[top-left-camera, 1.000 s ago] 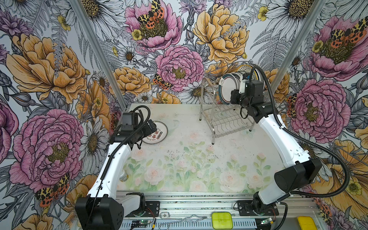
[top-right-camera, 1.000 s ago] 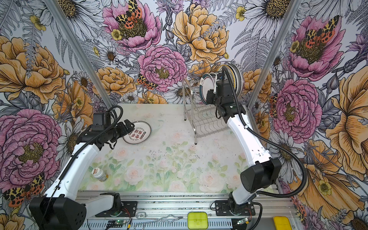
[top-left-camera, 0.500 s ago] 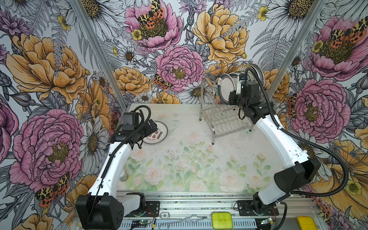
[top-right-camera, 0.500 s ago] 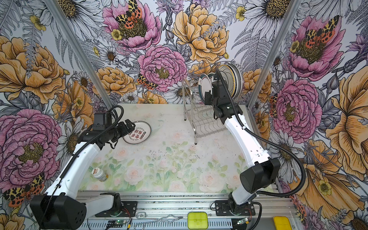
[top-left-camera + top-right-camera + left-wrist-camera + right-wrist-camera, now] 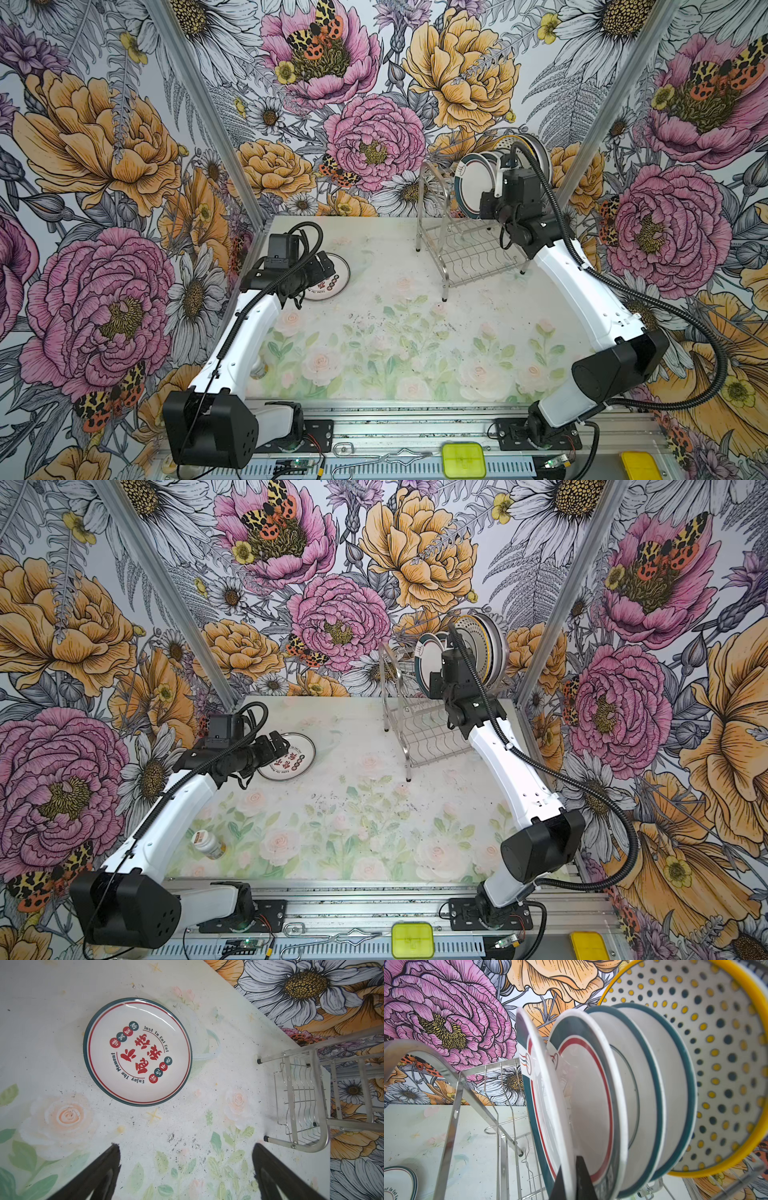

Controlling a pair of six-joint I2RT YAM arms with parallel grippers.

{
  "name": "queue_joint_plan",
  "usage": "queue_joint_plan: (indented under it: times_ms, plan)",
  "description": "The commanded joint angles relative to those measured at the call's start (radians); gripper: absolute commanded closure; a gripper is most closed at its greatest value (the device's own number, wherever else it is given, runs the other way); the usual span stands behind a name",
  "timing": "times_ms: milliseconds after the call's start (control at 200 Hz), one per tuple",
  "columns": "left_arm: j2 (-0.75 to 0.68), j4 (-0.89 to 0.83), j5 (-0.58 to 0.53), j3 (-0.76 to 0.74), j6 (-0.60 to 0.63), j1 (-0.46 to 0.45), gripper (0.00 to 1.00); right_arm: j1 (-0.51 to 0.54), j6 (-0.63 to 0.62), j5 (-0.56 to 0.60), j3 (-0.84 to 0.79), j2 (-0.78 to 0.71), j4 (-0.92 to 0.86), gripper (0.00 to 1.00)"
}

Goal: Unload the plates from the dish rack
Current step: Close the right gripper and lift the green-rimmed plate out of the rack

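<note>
At the dish rack (image 5: 469,253), the right gripper (image 5: 570,1167) had just closed on the front plate (image 5: 537,1084), ready to lift; the left gripper (image 5: 186,1148) gaped empty.

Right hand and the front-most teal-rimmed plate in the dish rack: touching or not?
Touching. The right wrist view shows the right hand shut on the rim of the front plate, with a dark finger pressed against each face of it.

Left arm (image 5: 249,328) reaches forward low, left gripper (image 5: 186,1148) facing down, jaws spread wide. Right arm (image 5: 577,286) stretches high, right gripper (image 5: 570,1167) pinched nearly closed.
</note>
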Motion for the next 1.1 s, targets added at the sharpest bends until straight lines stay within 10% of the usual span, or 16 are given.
queue_joint_plan:
  times_ms: [0, 650, 1096]
  plan:
    - [-0.001, 0.032, -0.085, 0.005, -0.032, -0.044, 0.01, 0.026, -0.022, -0.021, 0.004, -0.059, 0.097, 1.00]
    - [-0.051, 0.068, -0.162, -0.030, 0.041, -0.126, 0.01, 0.028, -0.220, 0.009, -0.019, -0.256, 0.361, 1.00]
    - [0.001, 0.081, -0.202, -0.003, -0.011, -0.266, 0.01, 0.017, -0.227, 0.269, -0.499, -0.726, 0.357, 1.00]
